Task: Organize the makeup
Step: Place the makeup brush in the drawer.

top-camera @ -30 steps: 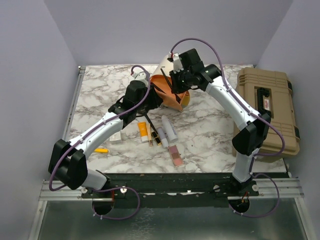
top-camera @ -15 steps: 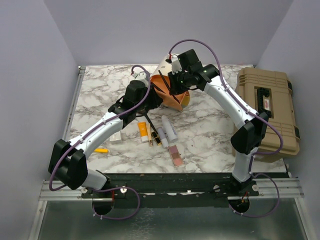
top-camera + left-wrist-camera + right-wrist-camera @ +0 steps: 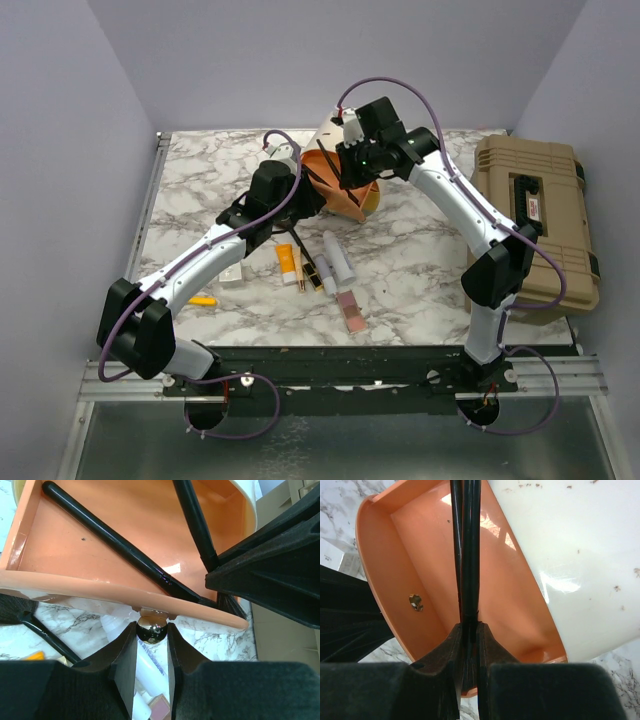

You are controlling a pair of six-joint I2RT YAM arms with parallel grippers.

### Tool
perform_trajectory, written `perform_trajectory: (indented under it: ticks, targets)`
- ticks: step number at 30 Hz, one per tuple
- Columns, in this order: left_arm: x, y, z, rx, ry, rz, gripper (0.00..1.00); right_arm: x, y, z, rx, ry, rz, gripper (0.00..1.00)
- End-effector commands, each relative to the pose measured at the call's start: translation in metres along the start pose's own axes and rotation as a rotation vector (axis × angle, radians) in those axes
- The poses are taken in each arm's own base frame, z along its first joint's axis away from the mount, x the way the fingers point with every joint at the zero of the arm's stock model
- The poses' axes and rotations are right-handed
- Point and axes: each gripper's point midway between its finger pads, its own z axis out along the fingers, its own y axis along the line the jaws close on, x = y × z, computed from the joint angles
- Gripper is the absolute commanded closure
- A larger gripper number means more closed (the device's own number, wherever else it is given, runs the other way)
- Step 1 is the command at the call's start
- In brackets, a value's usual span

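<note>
The cream case's orange drawer [image 3: 125, 540] is pulled out, and my left gripper [image 3: 152, 630] is shut on the drawer's shiny round knob [image 3: 151, 631]. One black brush [image 3: 110, 545] lies inside the drawer. My right gripper [image 3: 468, 627] is shut on a second black brush [image 3: 468, 555], whose bristles point down into the drawer [image 3: 420, 570]. On the table in front lie an orange tube [image 3: 287, 262], gold-black lipsticks [image 3: 310, 272], white tubes [image 3: 338, 257], a pink palette [image 3: 350, 312] and a white square compact [image 3: 232, 274]. From above, both the left gripper [image 3: 308, 196] and the right gripper [image 3: 348, 168] are at the case.
A tan toolbox [image 3: 535, 215] stands shut at the right edge of the marble table [image 3: 420, 270]. A small orange stick [image 3: 203, 300] lies near the left arm. The cream case [image 3: 580, 555] sits at the back centre, between both arms.
The right gripper has shifted slightly left with its brush. The left gripper stays on the knob.
</note>
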Motion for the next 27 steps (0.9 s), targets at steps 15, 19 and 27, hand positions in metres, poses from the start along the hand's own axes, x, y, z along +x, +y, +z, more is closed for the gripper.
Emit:
perform_trajectory:
  ticks: [15, 19, 27]
  targets:
    - [-0.014, -0.025, -0.01, 0.095, -0.019, -0.001, 1.0, -0.002, -0.008, -0.004, 0.049, -0.007, -0.025, 0.67]
    - [-0.013, -0.024, -0.011, 0.093, -0.02, -0.003, 1.0, -0.012, -0.006, -0.009, 0.056, -0.05, 0.004, 0.68]
    - [-0.013, -0.023, -0.011, 0.086, -0.02, 0.004, 0.94, -0.033, 0.008, -0.031, 0.008, -0.203, 0.056, 0.7]
